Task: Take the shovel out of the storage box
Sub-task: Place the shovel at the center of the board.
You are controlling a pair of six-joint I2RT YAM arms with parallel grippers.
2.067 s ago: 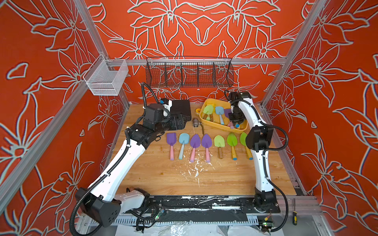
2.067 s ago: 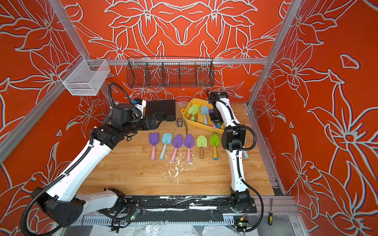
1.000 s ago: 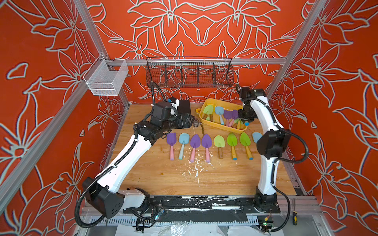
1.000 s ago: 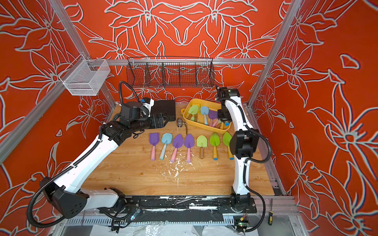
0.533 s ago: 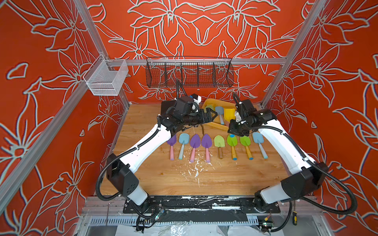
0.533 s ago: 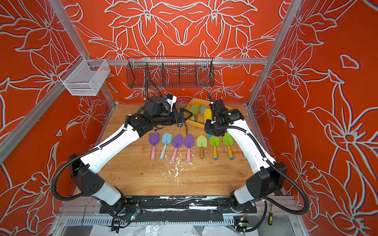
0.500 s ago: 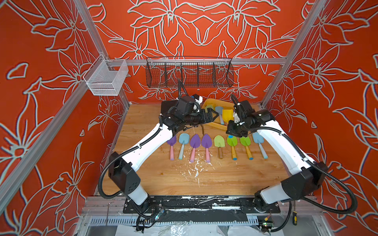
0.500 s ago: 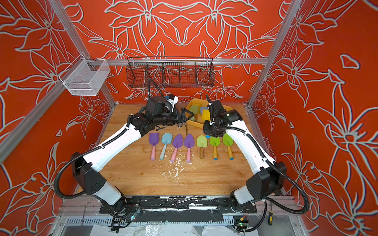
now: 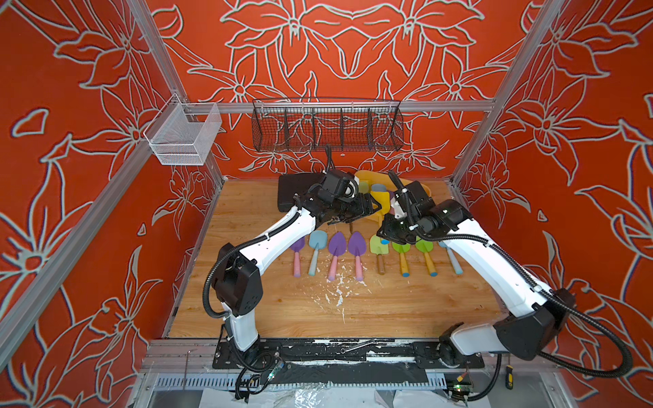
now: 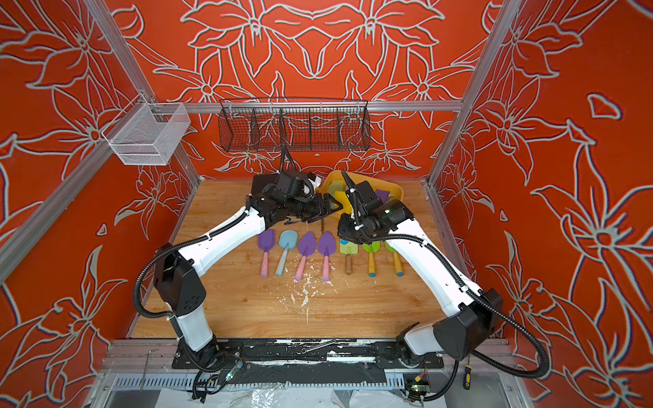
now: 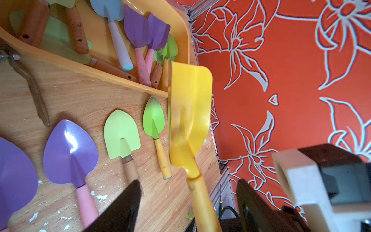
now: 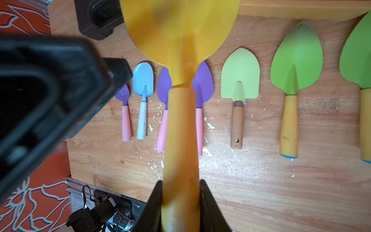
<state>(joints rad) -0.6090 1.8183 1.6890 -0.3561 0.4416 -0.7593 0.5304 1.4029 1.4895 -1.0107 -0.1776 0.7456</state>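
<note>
Pinching the yellow shovel [image 12: 180, 128] with the right gripper [image 12: 180, 192], clamping low on the orange-yellow handle from both sides and so leaving the blade and the upper handle free; holding it clear of the storage box [image 11: 112, 77], in the air just beside the box's near rim and above the row of shovels [image 12: 239, 76] lying on the table [image 9: 318, 311]; pointing the blade toward the box, probably for offering a graspable stretch of handle to the other arm.

Bracketing that same handle near its neck with the left gripper [image 11: 188, 190], black fingers [image 11: 128, 202] spread wide on either side and touching nothing in the left wrist view; looking like the set-up of a handover, judging by both arms meeting nose to nose in both top views.

Leaving several shovels in the box: purple with pink handles, pale blue, green with wooden handles; likely waiting for later picks.

Lining up those already out side by side, blades toward the box and handles toward the robot's base, presumably for separating each one and easing any later grasp.

Judging this shovel's removal as nearly done, needing only a firm second hold or a set-down beside the row; risking a slip or a twist by releasing too soon.
</note>
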